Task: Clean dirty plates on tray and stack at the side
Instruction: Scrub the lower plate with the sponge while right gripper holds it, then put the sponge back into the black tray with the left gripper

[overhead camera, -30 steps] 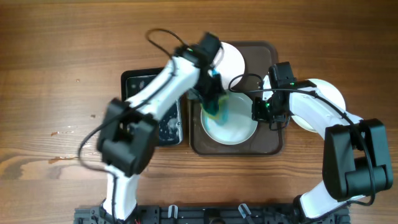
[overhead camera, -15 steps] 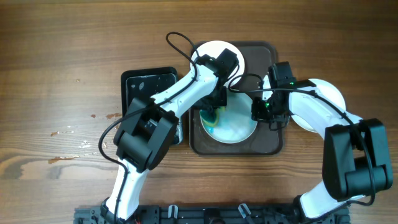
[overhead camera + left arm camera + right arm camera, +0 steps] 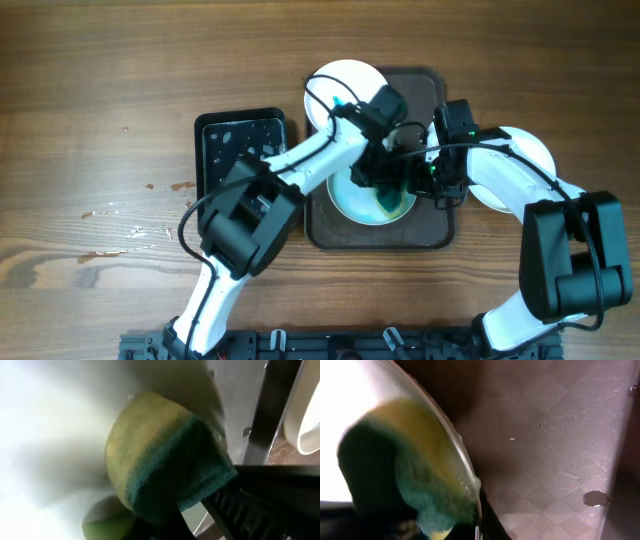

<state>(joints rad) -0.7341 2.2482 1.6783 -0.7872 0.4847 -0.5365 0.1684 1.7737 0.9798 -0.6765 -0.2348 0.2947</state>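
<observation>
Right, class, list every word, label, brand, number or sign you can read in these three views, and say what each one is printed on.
None: no readable text in any view.
The sponge, the plate, the brown tray and the black dish show no lettering.
Both wrist views are close and blurred, so any fine print there could not be read.

Hidden, blurred, cut off
Overhead: left arm covers part of plate & left gripper tips; sponge only peeks out. Wrist views: sponge, plate rim blurred; right gripper fingers cut by btm edge.
</observation>
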